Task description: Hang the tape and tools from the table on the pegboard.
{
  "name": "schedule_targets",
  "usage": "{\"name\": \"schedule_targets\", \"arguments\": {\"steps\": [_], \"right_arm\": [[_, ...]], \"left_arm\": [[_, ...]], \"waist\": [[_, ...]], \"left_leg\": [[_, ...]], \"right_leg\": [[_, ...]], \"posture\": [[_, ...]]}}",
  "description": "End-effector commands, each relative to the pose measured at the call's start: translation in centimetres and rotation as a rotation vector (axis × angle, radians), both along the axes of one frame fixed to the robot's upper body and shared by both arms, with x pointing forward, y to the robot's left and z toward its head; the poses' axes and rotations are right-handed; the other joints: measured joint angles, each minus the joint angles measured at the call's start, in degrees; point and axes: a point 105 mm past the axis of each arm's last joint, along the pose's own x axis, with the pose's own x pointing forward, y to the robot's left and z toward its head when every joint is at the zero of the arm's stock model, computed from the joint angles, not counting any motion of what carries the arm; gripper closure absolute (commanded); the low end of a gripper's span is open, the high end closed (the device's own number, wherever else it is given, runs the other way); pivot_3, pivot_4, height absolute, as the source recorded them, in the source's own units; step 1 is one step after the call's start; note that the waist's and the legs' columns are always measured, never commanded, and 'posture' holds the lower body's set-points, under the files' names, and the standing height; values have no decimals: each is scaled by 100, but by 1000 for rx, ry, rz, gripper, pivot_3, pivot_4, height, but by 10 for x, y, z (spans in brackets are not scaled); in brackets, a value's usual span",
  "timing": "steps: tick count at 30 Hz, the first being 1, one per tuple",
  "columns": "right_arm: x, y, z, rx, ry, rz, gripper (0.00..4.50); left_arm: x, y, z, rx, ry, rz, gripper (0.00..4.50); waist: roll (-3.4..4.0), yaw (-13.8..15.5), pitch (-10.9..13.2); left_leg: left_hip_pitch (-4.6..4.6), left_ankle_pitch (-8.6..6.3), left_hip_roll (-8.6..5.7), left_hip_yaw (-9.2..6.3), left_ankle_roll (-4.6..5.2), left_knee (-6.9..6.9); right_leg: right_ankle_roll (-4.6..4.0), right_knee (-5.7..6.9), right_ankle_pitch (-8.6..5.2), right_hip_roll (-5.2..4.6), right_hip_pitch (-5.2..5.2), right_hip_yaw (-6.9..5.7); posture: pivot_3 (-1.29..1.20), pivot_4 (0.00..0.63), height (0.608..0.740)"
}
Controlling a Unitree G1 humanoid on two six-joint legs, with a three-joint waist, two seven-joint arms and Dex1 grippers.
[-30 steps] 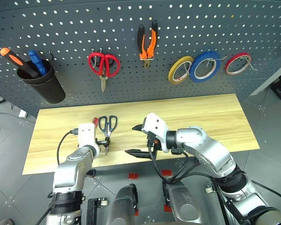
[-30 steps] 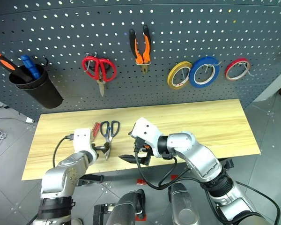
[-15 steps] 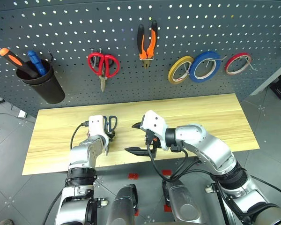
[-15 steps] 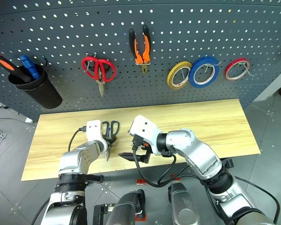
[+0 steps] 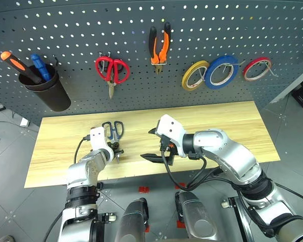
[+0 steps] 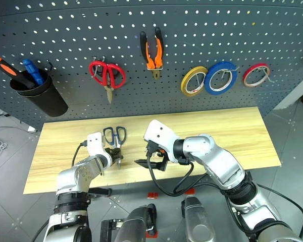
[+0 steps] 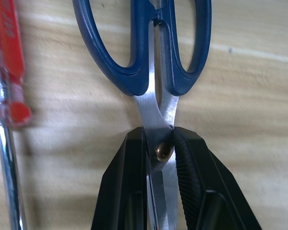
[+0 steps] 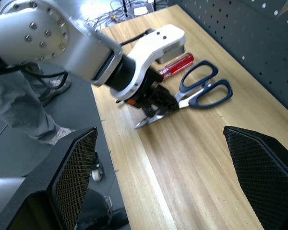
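1. Your left gripper (image 7: 159, 158) had its two black fingers pressed onto the steel blades of the scissors (image 5: 112, 132), right at the brass pivot, handles pointing away toward the pegboard (image 5: 202, 30).
2. At nine o'clock of those scissors, just beside them, the red-handled screwdriver (image 7: 7, 72) lay flat on the table (image 5: 232, 126).
3. Your right gripper (image 5: 159, 146) hung over the table's front edge at about three o'clock of the scissors, its fingers spread wide with nothing between them.
4. Up on the pegboard, the pliers (image 5: 159, 44) hung at twelve o'clock of your grippers, handles up.
5. The blue tape (image 5: 221, 71) hung at about two o'clock, between a yellow roll (image 5: 194, 75) and a red roll (image 5: 256, 68).
6. Red-handled scissors (image 5: 111, 70) hung at eleven o'clock, and a black cup (image 5: 48, 91) holding two screwdrivers sat at ten o'clock.
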Motion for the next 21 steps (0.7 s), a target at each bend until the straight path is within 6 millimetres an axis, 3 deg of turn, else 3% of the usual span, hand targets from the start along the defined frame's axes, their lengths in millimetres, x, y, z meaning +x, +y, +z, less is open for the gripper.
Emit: {"name": "schedule_targets", "arguments": {"steps": [1, 6, 9, 12, 16, 21], "right_arm": [[-2, -2, 18, 78, -76, -12, 0], [-2, -13, 44, 194, -252, -30, 0], [-17, -23, 67, 303, -304, 44, 0], [-18, -27, 86, 390, -322, 31, 0], [-18, -31, 98, 433, -352, 30, 0], [-15, -33, 100, 432, -367, 16, 0]], "left_arm": [[-11, -15, 15, -16, -75, -112, 3980], [-39, -29, 45, 148, -233, -281, 4013], [-66, -37, 67, 178, -347, -289, 4013], [-81, -41, 98, 317, -494, -310, 4013], [-90, -50, 129, 416, -644, -338, 4013], [-86, -49, 175, 449, -818, -301, 4013]], "waist": [[-1, -4, 0], [-3, -16, 3], [0, -26, 4], [-2, -7, 4], [0, 6, 3], [0, 19, 3]], "left_leg": [[-1, 0, 0, 1, 0, 0], [-15, 0, 1, 1, -1, -4], [-18, -1, 2, 4, -2, -12], [-18, -3, 2, 5, 0, -11], [-14, -1, 3, 2, 2, -9], [-17, 0, 3, 3, 3, -6]], "right_leg": [[0, -1, 0, 0, -1, 2], [0, -5, 0, 0, -19, 6], [-1, -11, 0, 1, -21, 10], [-1, -16, 0, 0, -18, 12], [-4, -5, 1, 1, -17, 11], [-6, -9, 2, 1, -15, 7]], "posture": [[-323, 325, 740], [-318, 321, 740], [-318, 321, 740], [-302, 314, 740], [-290, 306, 740], [-286, 299, 740]]}}
